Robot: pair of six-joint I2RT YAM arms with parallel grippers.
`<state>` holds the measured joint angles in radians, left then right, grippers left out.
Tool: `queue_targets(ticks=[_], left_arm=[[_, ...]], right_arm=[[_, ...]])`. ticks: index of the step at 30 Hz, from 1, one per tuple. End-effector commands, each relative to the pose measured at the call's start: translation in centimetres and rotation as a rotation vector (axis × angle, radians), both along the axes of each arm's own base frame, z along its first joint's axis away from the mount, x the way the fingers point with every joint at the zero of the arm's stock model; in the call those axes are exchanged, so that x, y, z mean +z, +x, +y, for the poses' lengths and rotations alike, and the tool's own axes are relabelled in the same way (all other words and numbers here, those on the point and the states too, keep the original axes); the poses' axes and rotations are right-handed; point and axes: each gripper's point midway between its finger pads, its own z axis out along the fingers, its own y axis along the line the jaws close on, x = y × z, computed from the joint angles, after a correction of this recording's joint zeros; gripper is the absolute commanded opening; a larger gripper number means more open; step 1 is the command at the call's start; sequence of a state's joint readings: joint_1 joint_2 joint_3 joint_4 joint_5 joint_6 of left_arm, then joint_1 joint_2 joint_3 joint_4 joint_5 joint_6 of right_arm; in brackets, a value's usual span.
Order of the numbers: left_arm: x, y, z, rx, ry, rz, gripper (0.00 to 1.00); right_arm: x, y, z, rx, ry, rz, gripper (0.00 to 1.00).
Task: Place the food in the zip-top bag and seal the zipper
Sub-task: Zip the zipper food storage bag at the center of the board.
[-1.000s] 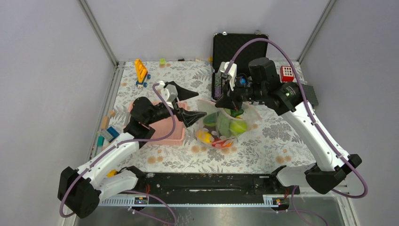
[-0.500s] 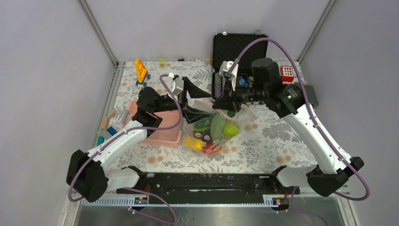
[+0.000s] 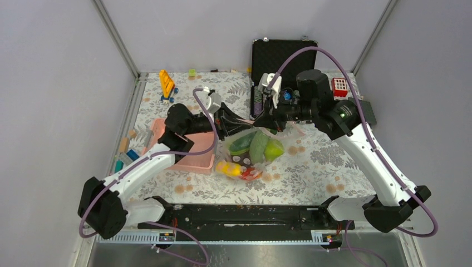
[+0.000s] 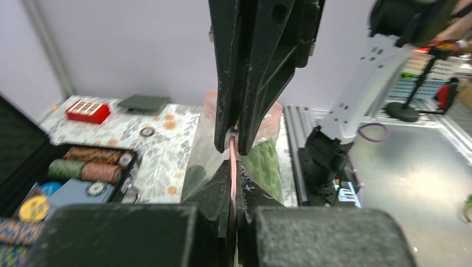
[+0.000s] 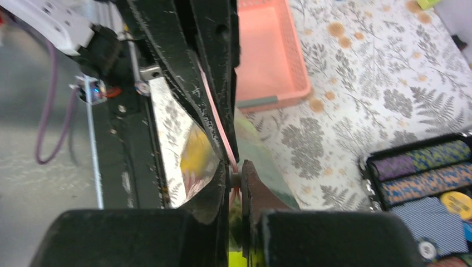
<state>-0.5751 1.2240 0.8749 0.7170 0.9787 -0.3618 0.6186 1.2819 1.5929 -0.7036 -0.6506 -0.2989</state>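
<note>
Tabletop (image 3: pixel 334 161): floral cover; its near edge shows between the arm bases.
Black case (image 3: pixel 281 53): open, well behind and right of the pink basket (image 3: pixel 195 158). The right arm covers its lower half in the top view. Poker chips (image 5: pixel 423 161) inside it are cut off at the edge of the right wrist view.
Zip-top bag (image 3: pixel 253 147): just right of the basket. The film is nearly invisible and can be read only from glare.
Left tool (image 4: pixel 232 173): clenched on the zipper (image 4: pixel 232 156), on the basket side of the bag mouth.
Right tool (image 5: pixel 236 179): clenched on the same strip, just farther from the basket. The two sets of fingertips nearly meet.
Contents, right of the basket: cucumber (image 3: pixel 242 143), leafy piece (image 3: pixel 258 146), citrus (image 3: pixel 274 149), a yellow piece (image 3: pixel 228 168) and a red-orange piece (image 3: pixel 250 174). A dark item among them cannot be identified.
From above, both tools hide the zipper; it cannot be told whether it is sealed.
</note>
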Motion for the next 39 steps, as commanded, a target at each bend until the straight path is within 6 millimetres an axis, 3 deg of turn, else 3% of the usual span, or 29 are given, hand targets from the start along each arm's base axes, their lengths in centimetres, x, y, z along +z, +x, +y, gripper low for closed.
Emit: queue_targets(ticks=[1,5,9,16,20,23,25,28,32,35,39], left_arm=[[0.6,2.0,1.5,0.258,0.047,-0.12,0.0],[-0.9,3.3,1.9,0.342,0.055,-0.062,0.0],[-3.6,4.9,2.1,0.411,0.136,0.012,0.0],[-3.5,4.4,2.9,0.435,0.114,-0.002,0.0],[-3.2,3.7,2.3,0.38,0.107,-0.002,0.0],[-2.0,3.0,1.9,0.34,0.071,-0.026,0.0],[-1.3,2.7,1.7,0.318,0.057,-0.044,0.0],[-0.6,2.1,1.5,0.29,0.047,-0.061,0.0],[-0.3,1.4,1.5,0.264,0.034,-0.079,0.0],[-0.2,1.1,1.4,0.255,0.026,-0.085,0.0],[-0.1,1.0,1.4,0.251,0.025,-0.086,0.0]], right_arm=[[-2.9,3.8,-4.9,-0.184,-0.275,-0.122,0.0],[-5.6,4.3,-6.5,-0.171,-0.393,-0.142,0.0],[-6.8,4.3,-8.2,-0.2,-0.467,-0.17,0.0],[-8.7,5.8,-10.4,-0.301,-0.568,-0.167,0.02],[-7.0,4.7,-6.5,-0.174,-0.381,-0.14,0.14],[-4.3,4.6,-4.2,-0.188,-0.21,-0.109,0.42],[-2.6,5.1,-3.7,-0.249,-0.126,-0.104,0.54],[-0.4,5.7,-4.6,-0.402,-0.035,-0.09,0.72],[0.1,6.2,-7.1,-0.602,0.044,-0.087,0.75],[-0.7,6.6,-8.7,-0.779,0.105,0.005,0.67],[-2.4,4.5,-7.7,-0.714,0.115,0.116,0.63]])
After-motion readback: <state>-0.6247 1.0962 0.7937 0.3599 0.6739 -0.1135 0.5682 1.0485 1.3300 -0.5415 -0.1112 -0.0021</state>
